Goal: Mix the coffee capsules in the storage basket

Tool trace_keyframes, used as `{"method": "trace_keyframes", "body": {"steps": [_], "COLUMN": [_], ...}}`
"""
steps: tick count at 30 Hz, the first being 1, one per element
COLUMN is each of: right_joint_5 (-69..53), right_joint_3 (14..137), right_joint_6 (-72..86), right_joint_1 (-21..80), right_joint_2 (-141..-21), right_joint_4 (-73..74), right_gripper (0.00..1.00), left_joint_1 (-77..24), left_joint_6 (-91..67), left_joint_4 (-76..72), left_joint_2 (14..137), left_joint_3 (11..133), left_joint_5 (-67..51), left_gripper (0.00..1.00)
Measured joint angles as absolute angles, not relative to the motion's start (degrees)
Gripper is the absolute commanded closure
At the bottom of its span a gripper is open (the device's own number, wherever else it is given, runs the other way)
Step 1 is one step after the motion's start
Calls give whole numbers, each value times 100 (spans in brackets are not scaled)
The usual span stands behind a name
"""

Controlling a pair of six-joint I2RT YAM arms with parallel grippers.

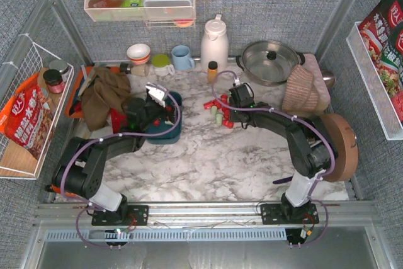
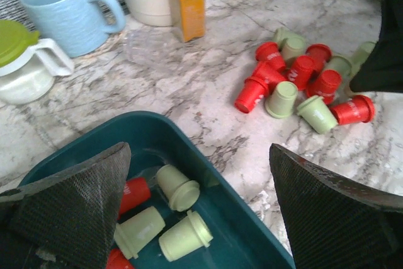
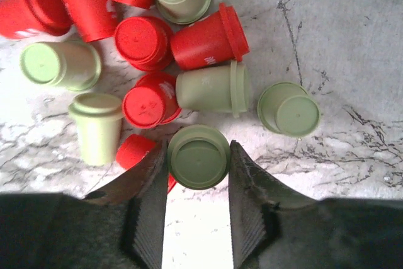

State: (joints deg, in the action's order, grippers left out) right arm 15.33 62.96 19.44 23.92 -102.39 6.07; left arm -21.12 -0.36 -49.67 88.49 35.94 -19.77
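From above, the left arm folds back from its base at lower left and reaches up-right, so the left gripper point(image 1: 160, 101) hangs over the teal storage basket point(image 1: 174, 128) left of centre. The right arm bends from lower right and stretches left, setting the right gripper point(image 1: 228, 109) at a loose pile of red and green coffee capsules point(image 1: 216, 110) on the marble tabletop point(image 1: 208, 155). A strip of bare marble separates the pile from the basket's right wall, and a brown cloth point(image 1: 101, 96) crowds the basket's left side. In the left wrist view the left gripper point(image 2: 196, 155) has its jaws spread wide over the basket's inside, holding nothing. Several capsules point(image 2: 176, 212) lie on their sides inside the basket, and more point(image 2: 302, 86) lie scattered at upper right. A blue mug point(image 2: 63, 14) and an orange bottle point(image 2: 187, 7) stand along the top edge. In the right wrist view the right gripper point(image 3: 197, 155) reaches in from the bottom, its jaws closed on either side of one upturned green capsule point(image 3: 198, 159). They seem to touch it, though the contact is hard to confirm. Other capsules point(image 3: 141, 39) press close above and to the left, with open marble at right.
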Motion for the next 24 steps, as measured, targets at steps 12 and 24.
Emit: {"method": "trace_keyframes", "body": {"steps": [12,24], "right_joint_5": [54,-1363], "right_joint_3": [4737,4421], "right_joint_6": [2036,2180], "right_joint_1": [2891,3544], "right_joint_2": [-7793,-7078], "right_joint_4": [-554,-1914], "right_gripper": [77,77], "left_joint_1": [-2897,-3275], "left_joint_6": [1208,1402], "left_joint_4": [-4987,-5588], "left_joint_2": [8565,8600], "left_joint_3": [3288,3002], "left_joint_5": [-2766,-3494], "left_gripper": [1,1]}}
